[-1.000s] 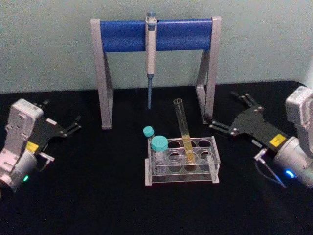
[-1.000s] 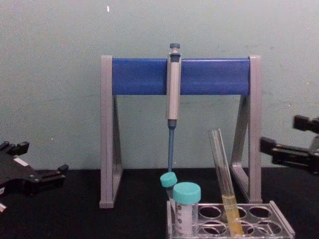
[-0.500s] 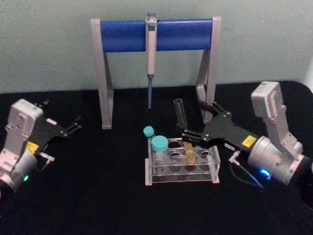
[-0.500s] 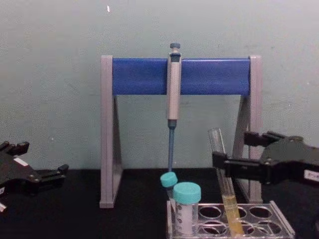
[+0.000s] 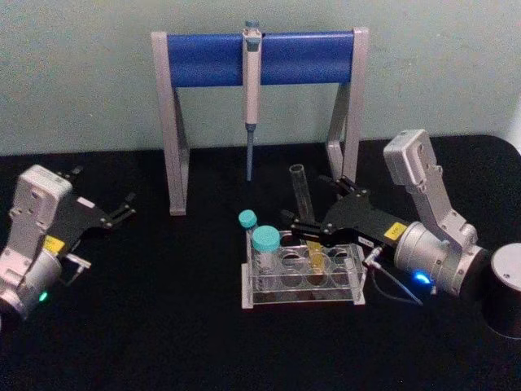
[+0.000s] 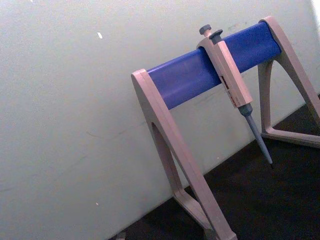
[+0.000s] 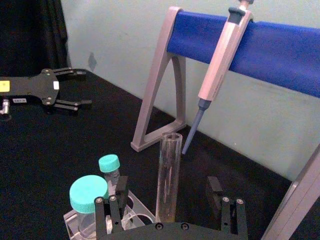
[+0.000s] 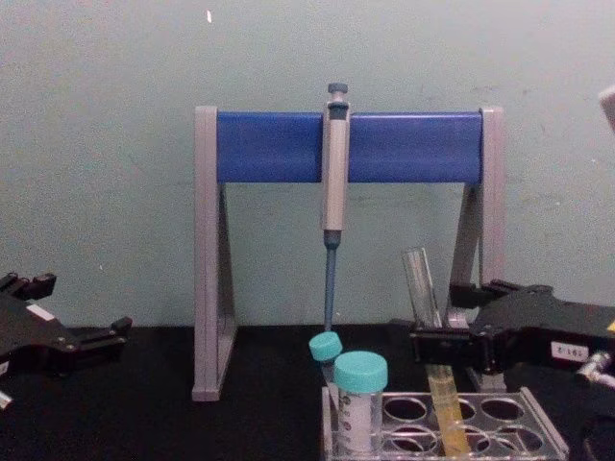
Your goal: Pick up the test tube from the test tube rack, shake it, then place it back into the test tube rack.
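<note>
A black table (image 5: 163,326) runs back to a pale wall, and on it we see the test tube (image 8: 420,283) seated in a hole of the test tube rack (image 5: 269,297), to the right of the teal-capped vial (image 5: 264,240). The right gripper (image 5: 302,197) straddles the tube above the rack, its fingers spread with a gap on each side. The left gripper (image 5: 129,206) sits well apart at the left, fingers also spread. We judge the risks to be these: one finger landing first could lever the glass against the hole's rim, a lift off the tube's axis could drag the light rack, and hard shaking could slosh liquid out of the uncapped top. The tube's long axis is near vertical, with its open mouth up and leaning slightly to the robot's left.
</note>
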Controlling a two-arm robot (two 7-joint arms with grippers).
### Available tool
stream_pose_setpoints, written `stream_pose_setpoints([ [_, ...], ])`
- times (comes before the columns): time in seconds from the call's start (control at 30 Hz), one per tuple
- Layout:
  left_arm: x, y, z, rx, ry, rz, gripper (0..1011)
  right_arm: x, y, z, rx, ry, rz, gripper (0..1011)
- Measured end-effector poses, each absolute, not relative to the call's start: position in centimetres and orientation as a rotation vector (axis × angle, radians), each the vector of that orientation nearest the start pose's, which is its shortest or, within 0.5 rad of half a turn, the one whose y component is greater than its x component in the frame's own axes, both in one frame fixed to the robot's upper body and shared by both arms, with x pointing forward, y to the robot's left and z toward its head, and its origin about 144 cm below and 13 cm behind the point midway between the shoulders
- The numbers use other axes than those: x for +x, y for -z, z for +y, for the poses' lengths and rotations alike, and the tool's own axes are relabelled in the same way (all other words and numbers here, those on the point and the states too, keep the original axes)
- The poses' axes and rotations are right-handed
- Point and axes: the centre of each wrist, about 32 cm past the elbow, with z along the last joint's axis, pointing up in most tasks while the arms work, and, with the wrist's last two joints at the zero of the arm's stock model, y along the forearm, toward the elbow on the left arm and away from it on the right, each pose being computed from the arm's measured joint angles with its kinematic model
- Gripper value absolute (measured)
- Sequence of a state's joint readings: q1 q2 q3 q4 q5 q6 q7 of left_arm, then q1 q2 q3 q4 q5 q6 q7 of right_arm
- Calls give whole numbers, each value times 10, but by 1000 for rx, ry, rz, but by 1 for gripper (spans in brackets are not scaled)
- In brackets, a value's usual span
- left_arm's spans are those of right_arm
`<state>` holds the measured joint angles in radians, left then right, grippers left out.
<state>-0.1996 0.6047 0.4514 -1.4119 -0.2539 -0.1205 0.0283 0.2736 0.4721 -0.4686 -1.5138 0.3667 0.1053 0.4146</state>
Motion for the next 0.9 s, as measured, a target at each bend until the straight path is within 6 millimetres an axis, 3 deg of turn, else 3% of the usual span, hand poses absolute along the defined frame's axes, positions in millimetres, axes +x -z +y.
stream_pose_setpoints([
  [0.73,489,-1140,310,304,-1248,-285,1001,512,-1181,-239,-213,777,-29,1000],
  [0.9,489,-1140,310,304,-1248,-285,1002,511,-1181,-239,-213,777,-29,902],
])
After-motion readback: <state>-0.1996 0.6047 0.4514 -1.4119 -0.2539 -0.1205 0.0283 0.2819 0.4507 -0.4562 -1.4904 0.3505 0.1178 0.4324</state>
